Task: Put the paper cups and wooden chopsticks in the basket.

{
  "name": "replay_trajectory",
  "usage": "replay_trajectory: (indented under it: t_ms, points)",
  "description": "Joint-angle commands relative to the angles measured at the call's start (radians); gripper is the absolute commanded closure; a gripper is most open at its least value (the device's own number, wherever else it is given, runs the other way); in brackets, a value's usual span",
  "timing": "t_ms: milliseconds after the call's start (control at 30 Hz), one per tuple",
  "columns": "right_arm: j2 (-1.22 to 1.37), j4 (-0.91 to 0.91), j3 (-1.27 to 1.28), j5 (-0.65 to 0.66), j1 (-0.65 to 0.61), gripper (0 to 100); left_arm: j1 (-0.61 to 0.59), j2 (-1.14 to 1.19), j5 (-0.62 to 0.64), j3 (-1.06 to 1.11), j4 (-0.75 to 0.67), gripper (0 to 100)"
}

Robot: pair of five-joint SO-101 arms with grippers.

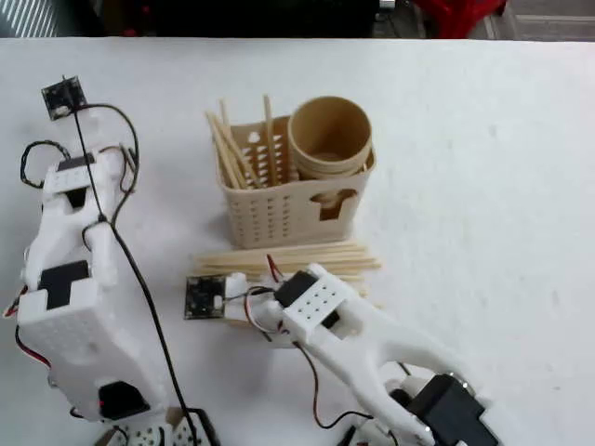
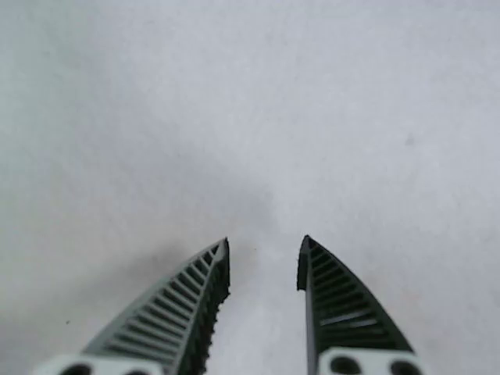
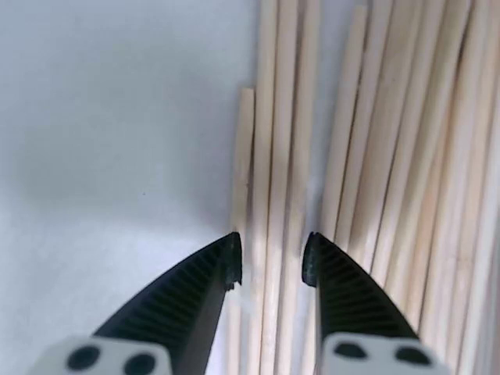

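- Plainly, the basket (image 1: 288, 209), pale and perforated, stood upright on the white table (image 1: 483, 186), near the middle of the high view.
- The paper cups (image 1: 330, 139), nested into one stack, sat upright in the end of the basket on the right arm's side. How many made up the stack could not be told.
- The standing chopsticks (image 1: 237, 153) leaned in the other end of the basket, their tops poking above its rim.
- The loose chopsticks (image 1: 297, 258) lay flat on the table in a bundle, just beside the basket's wall nearest the arms and roughly parallel to it.
- The right arm (image 1: 372, 353) stretched from the lower edge of the high view to the bundle, with its wrist over the bundle's end on the left arm's side.
- The right tool (image 3: 271, 258) was partly open and low over the loose chopsticks. Its jaws stood either side of what looked like three long sticks, with gaps visible, so it gripped nothing.
- Whether the jaw tips touched the table was unclear from the wrist view.
- The left arm (image 1: 74, 279) lay along the left side of the table, well apart from the basket.
- The left tool (image 2: 263, 250) was partly open over bare table, with nothing between its jaws.
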Motion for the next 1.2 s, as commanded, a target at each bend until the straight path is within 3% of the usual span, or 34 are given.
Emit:
replay_trajectory:
  t_ms: [0, 367, 500, 833, 1167]
  points:
    - [-0.004, -0.042, 0.005, -0.008, 0.041, 86.9, -0.002, -0.002, -0.003, -0.043, -0.021, 84]
    - [-0.013, -0.045, 0.0, -0.034, 0.084, 92.5, 0.007, -0.002, -0.008, -0.043, -0.021, 84]
    - [-0.015, -0.045, -0.002, -0.037, 0.084, 98.6, 0.007, -0.002, -0.008, -0.043, -0.021, 84]
    - [-0.027, -0.038, -0.009, -0.037, 0.084, 98.3, 0.007, -0.002, -0.008, -0.043, -0.023, 84]
    - [-0.401, 0.09, -0.021, -0.086, 0.131, 98.3, 0.007, 0.101, -0.008, -0.166, 0.055, 84]
